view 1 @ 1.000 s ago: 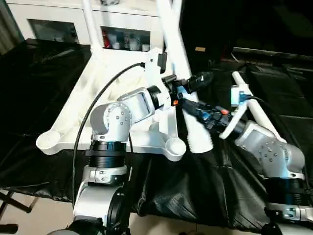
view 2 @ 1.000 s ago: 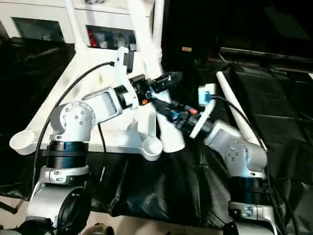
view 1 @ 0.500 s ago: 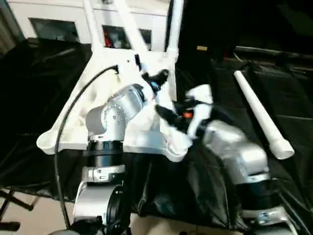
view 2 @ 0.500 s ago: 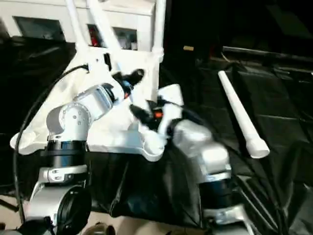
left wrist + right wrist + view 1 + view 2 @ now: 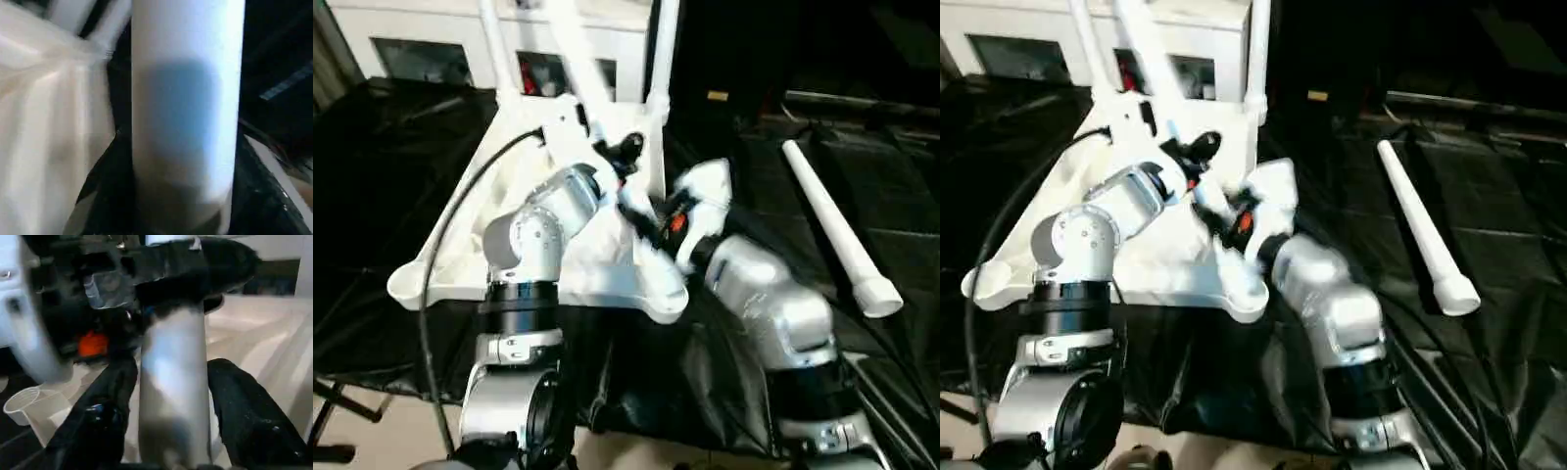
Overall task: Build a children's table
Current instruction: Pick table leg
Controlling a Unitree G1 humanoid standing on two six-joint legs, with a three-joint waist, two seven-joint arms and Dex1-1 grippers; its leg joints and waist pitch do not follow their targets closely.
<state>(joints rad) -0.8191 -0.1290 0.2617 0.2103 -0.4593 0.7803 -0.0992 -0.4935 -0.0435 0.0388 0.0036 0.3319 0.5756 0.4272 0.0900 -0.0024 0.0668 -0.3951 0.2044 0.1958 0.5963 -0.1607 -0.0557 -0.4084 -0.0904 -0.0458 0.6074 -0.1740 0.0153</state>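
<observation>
Black cloth (image 5: pixel 391 186) under tabletop (image 5: pixel 460 245), loose leg (image 5: pixel 832 230) well apart.

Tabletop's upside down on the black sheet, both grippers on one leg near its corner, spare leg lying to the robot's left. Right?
One thing is off: the spare leg lies to the robot's right, not its left, as the left eye view shows. The rest holds: the tabletop lies ribbed side up on the black sheet, and the left gripper and right gripper are both at one leg near its corner.
</observation>
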